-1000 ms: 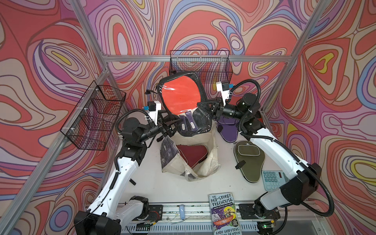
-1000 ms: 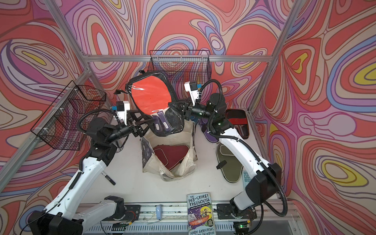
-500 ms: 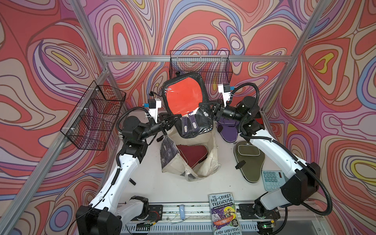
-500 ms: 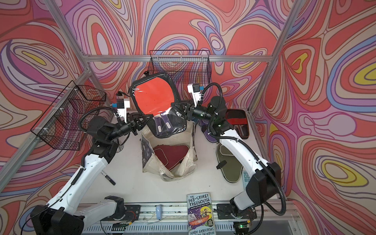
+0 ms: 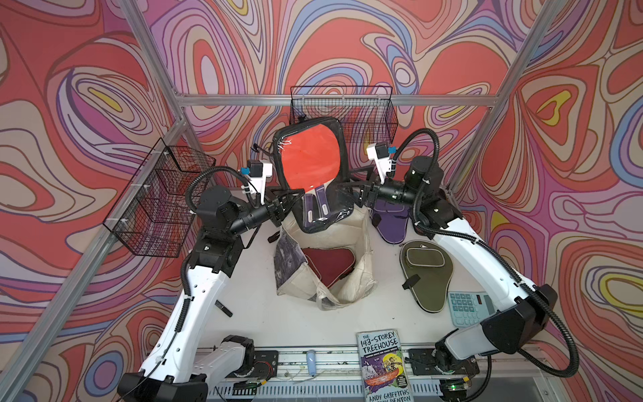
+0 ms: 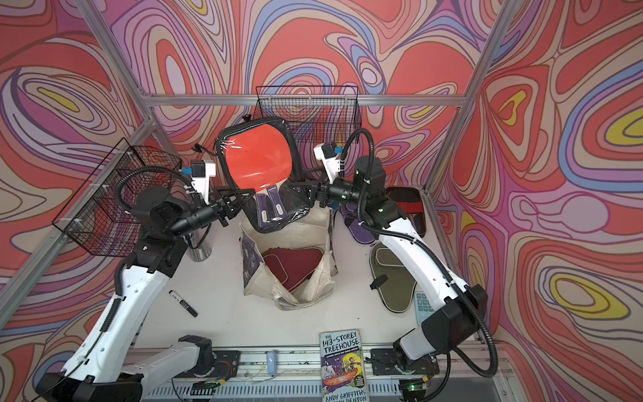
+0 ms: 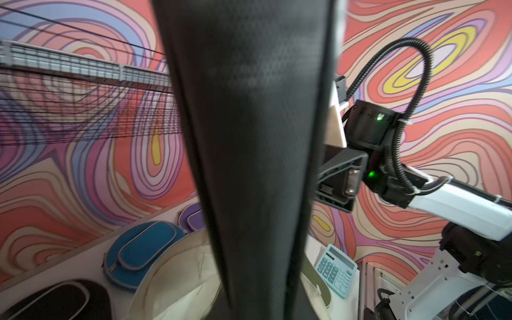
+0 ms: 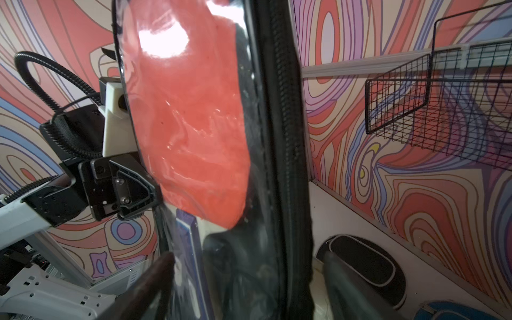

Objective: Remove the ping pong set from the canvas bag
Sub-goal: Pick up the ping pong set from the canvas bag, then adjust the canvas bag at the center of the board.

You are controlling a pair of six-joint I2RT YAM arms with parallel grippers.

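A black-edged clear case point(image 5: 309, 163) with a red paddle, part of the ping pong set, hangs upright above the canvas bag point(image 5: 362, 264) in both top views. My left gripper point(image 5: 288, 203) is shut on the case's left edge point(image 8: 155, 194). My right gripper point(image 8: 249, 277) stands open, a finger point(image 8: 155, 279) on each side of the case's right edge without pressing it. The cream bag point(image 6: 323, 222) lies open below, with a maroon cover point(image 5: 327, 261) inside. The case's black back point(image 7: 255, 138) hides my left jaws in the left wrist view.
Out on the table lie an olive cover point(image 5: 426, 275), a purple cover point(image 5: 393, 222), a blue cover point(image 7: 144, 249), a black cover point(image 8: 363, 260) and another red-paddle case point(image 6: 407, 205). Calculator point(image 5: 468, 308), book point(image 5: 382, 365), marker point(image 6: 182, 302), metal cup point(image 6: 200, 247). Wire baskets point(image 5: 163, 198) point(image 5: 365, 111) hang on the walls.
My left gripper has closed on the case's left edge and my right gripper has opened off its right edge. The case has shifted slightly toward the back basket.
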